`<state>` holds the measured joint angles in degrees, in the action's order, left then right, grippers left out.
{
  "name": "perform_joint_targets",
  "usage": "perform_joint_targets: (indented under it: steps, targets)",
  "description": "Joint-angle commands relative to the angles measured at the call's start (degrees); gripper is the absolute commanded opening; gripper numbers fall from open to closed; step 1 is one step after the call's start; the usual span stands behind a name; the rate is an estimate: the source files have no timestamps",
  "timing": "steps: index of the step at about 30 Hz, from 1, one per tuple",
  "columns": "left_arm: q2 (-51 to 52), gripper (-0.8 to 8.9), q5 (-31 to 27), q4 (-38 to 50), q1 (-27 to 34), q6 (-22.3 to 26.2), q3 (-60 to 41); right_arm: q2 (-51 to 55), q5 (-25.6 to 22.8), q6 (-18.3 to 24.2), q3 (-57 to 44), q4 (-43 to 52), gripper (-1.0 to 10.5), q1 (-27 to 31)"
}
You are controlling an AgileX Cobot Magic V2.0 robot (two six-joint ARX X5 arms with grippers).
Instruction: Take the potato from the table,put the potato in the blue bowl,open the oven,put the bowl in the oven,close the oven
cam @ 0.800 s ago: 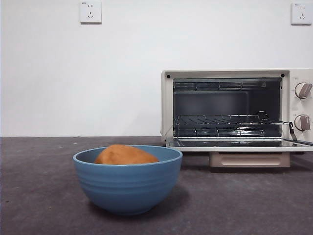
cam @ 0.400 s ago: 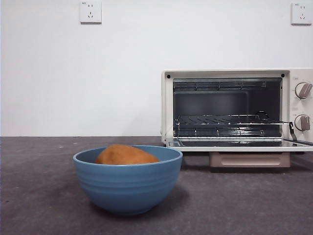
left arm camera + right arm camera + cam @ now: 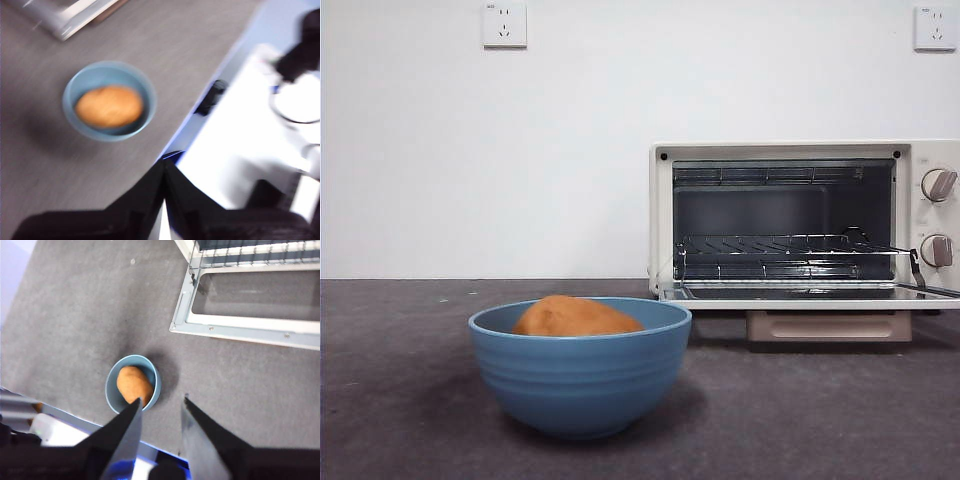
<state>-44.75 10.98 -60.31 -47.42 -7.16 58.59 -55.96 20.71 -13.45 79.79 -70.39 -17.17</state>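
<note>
Potato [image 3: 578, 316] lay in the bowl [image 3: 581, 375] on the surface [image 3: 410, 400], oven [image 3: 800, 225] door down. Only wrist views showed tools: left tool [image 3: 164, 186] closed, empty, blurred; right tool [image 3: 161, 412] open, empty, above the bowl.

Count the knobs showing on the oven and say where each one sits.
2. Both are on the oven's right-hand panel in the front view: the upper knob above the lower knob. The frame edge crops that panel, so others may be hidden.

Your left tool [image 3: 164, 172]: jaws pressed together, raised high, blurred. Your right tool [image 3: 161, 407]: jaws parted, empty, raised high.
</note>
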Motion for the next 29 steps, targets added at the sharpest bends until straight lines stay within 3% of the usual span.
perform_joint_targets:
  steps: [1, 7, 10, 12, 23, 29]
  targets:
    - [2.12, -0.05, -2.51, 0.59, -0.15, -5.53, -2.38, -2.49, -3.08, -3.08, -0.96, 2.89, 1.4, -7.1]
    - [6.49, -0.05, -4.68, -0.96, -0.15, -8.31, -3.45, -12.26, -12.74, -6.56, -1.29, 2.69, 1.5, -20.35]
    - [8.94, -0.05, -4.9, -2.89, -0.15, -9.53, -3.45, -17.99, -14.97, -7.58, -1.29, 3.58, 2.9, -24.44]
    - [10.6, -0.05, -5.16, -4.87, -0.15, -10.49, -3.45, -21.57, -14.99, -7.63, -1.29, 4.68, 3.2, -26.29]
    - [19.28, -0.05, -15.41, -13.94, -0.15, -13.11, -3.45, -38.51, -15.1, -7.52, -1.29, 11.04, 3.2, -27.85]
    - [21.79, -0.06, -16.59, -15.08, -0.15, -13.25, -3.45, -44.48, -15.15, -7.61, -1.29, 14.32, 3.2, -27.87]
